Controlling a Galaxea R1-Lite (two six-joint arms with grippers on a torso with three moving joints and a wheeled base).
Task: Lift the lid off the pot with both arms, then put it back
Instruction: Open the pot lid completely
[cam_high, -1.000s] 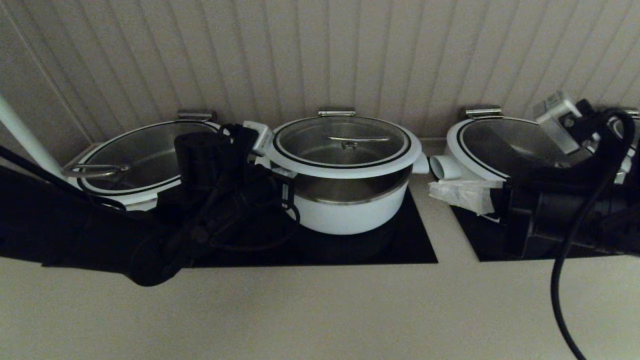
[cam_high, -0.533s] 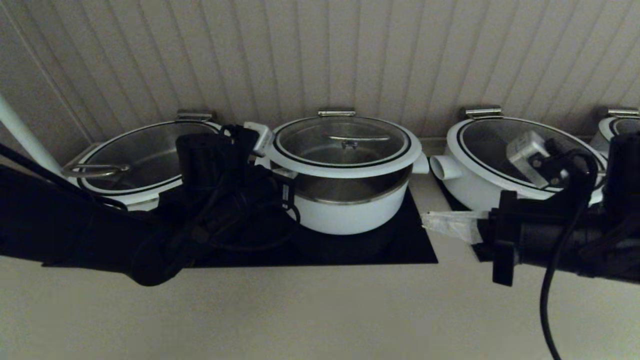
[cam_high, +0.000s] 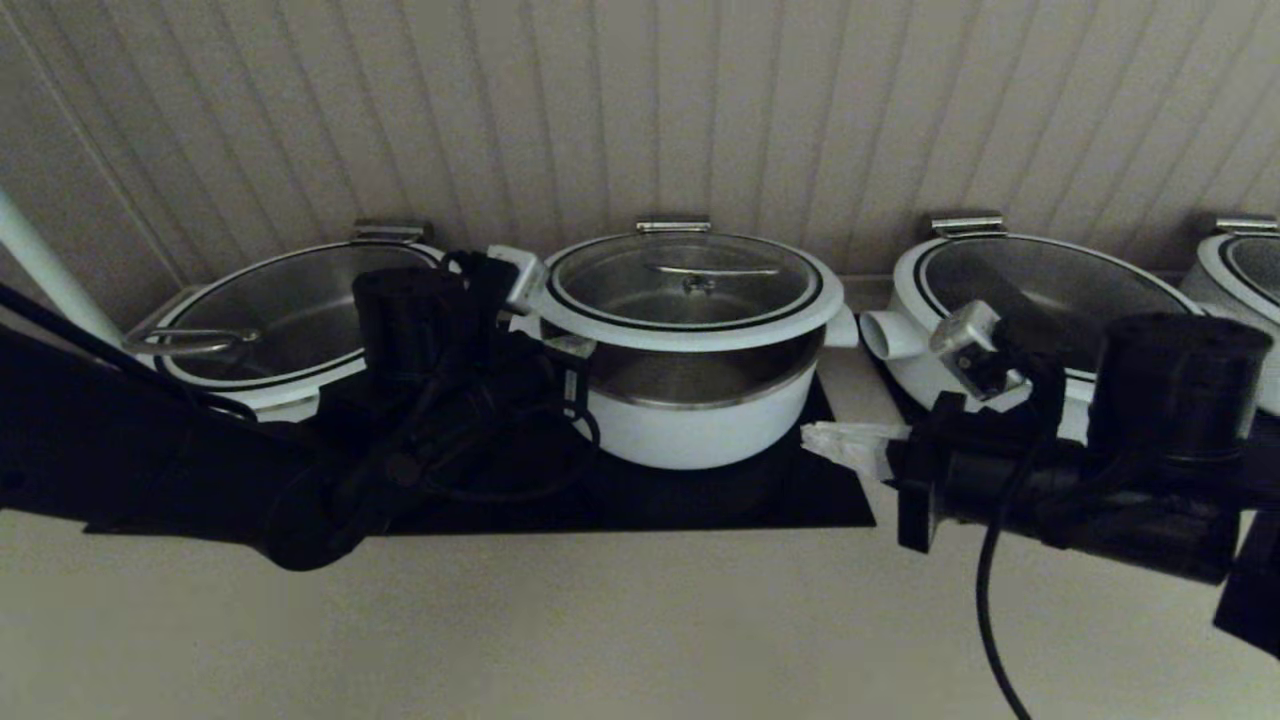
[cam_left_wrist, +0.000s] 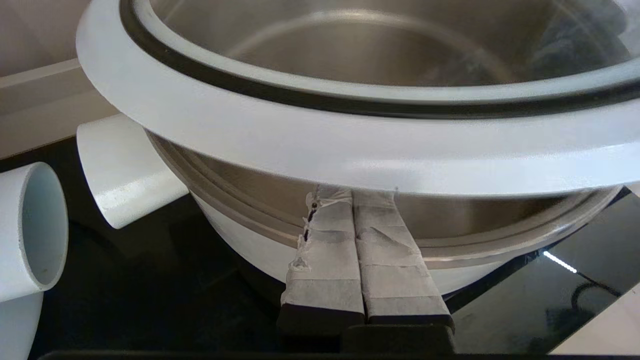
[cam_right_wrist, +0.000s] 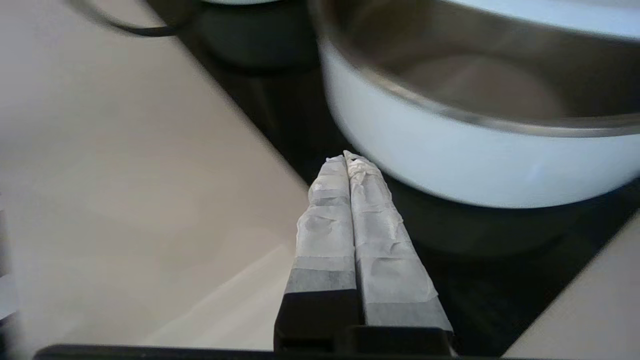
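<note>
The glass lid (cam_high: 685, 290) with its white rim and steel bar handle sits raised above the small white pot (cam_high: 700, 430); the pot's steel inside shows in the gap. My left gripper (cam_high: 560, 345) is shut, and its taped fingertips (cam_left_wrist: 350, 200) press up under the lid's white rim (cam_left_wrist: 350, 150) on the pot's left side. The pot wall (cam_left_wrist: 240, 245) and a stub handle (cam_left_wrist: 125, 170) lie below it. My right gripper (cam_high: 825, 440) is shut and empty, low by the pot's right side. In the right wrist view its tips (cam_right_wrist: 345, 157) stand just short of the pot wall (cam_right_wrist: 450, 160).
A wide white pot with a glass lid (cam_high: 270, 320) stands to the left, another (cam_high: 1040, 290) to the right and a further one (cam_high: 1250, 270) at the far right. Black hob panels (cam_high: 800, 500) lie under the pots. The beige counter (cam_high: 600, 620) runs along the front.
My right arm has swung down and to the left, from over the right-hand pot to beside the small pot. The left arm and the lid have hardly moved.
</note>
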